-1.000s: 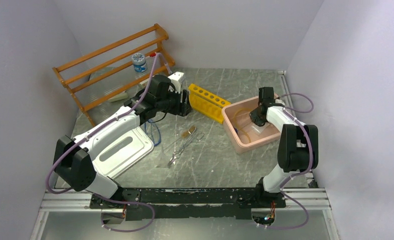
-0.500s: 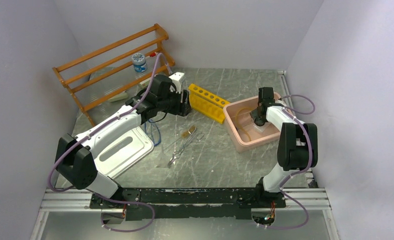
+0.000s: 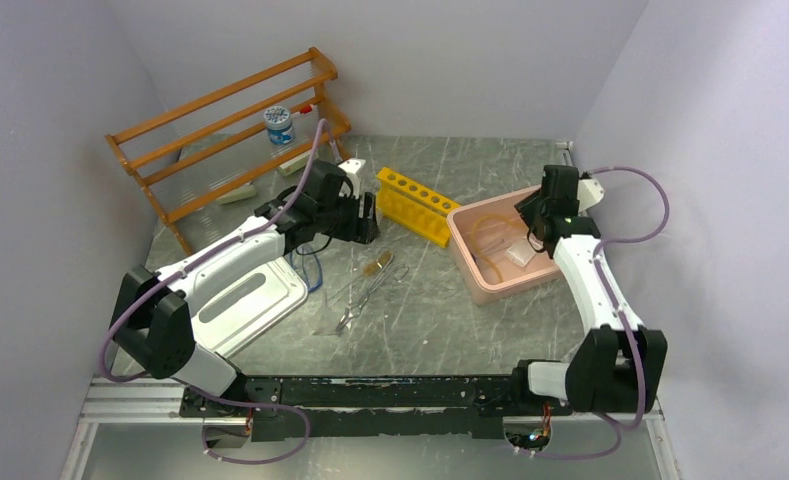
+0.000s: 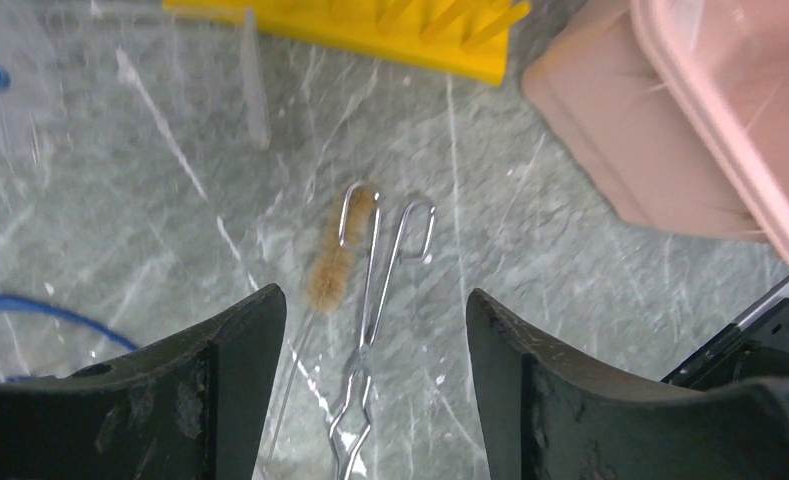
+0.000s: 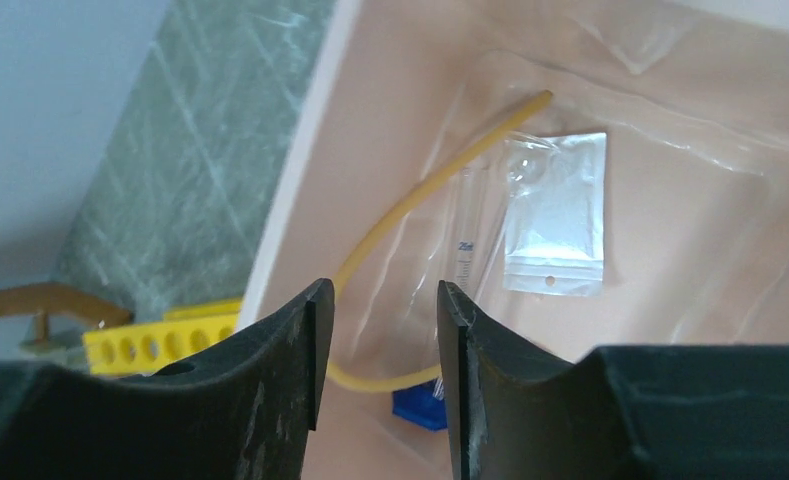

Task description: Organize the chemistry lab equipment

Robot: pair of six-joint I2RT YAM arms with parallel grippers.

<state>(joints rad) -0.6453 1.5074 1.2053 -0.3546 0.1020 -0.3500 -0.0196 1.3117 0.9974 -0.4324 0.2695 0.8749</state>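
Right end effector (image 5: 378, 300), spread and empty, has lifted toward 2 o'clock from the pink bin (image 3: 462, 255), white packet (image 5: 555, 215) delivered; left end effector (image 4: 375, 312), spread, hovers over tweezers (image 4: 368, 345).

- Left wrist view: yellow rack (image 4: 370, 25) cut by the top edge, pink tub (image 4: 700, 120) by the right.
- The blue cord loop (image 4: 30, 303) runs out of sight behind the left gripper (image 4: 373, 295).
- The tan hose (image 5: 450, 172) and blue base (image 5: 420, 408) dip behind the right gripper (image 5: 384, 290).
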